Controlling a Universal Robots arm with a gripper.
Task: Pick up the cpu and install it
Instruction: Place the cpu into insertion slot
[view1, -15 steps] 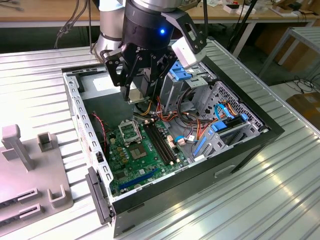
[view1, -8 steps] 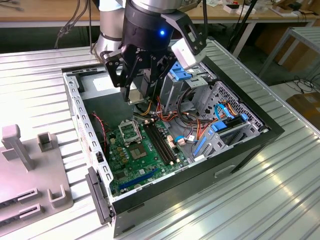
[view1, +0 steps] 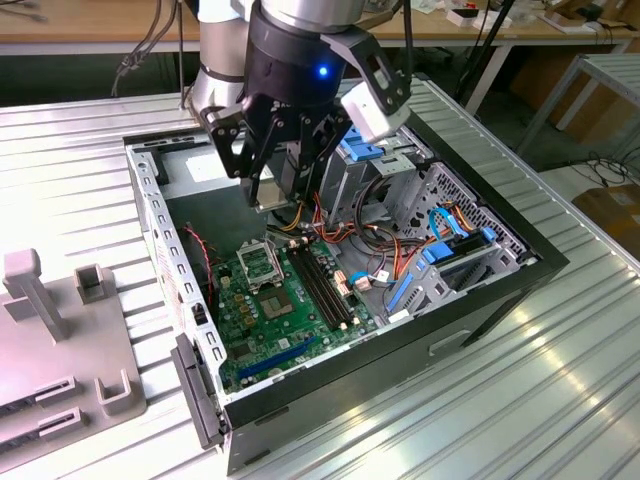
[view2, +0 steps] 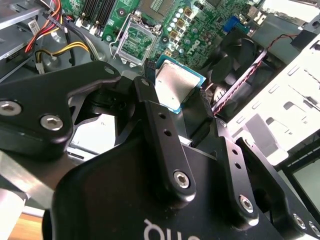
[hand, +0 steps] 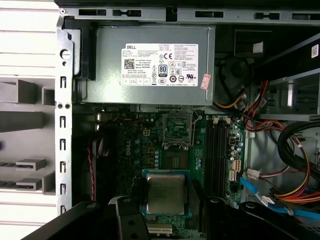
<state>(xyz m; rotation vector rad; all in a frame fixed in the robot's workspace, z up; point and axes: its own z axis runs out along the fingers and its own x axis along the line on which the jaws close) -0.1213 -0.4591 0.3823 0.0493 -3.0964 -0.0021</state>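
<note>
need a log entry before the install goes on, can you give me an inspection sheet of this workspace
surface: ribbed silver metal table carrying an open black computer case.
job's things: flat square silver-topped cpu held in the air above the green motherboard; silver-framed socket empty.
clutter: grey plastic slotted fixture beside the case.
grippers: black two-finger gripper shut on the cpu's edges.
cables: red, yellow and orange wires and blue flat cables inside the case.
surroundings: wooden bench behind; brown cardboard box on the floor.
</note>
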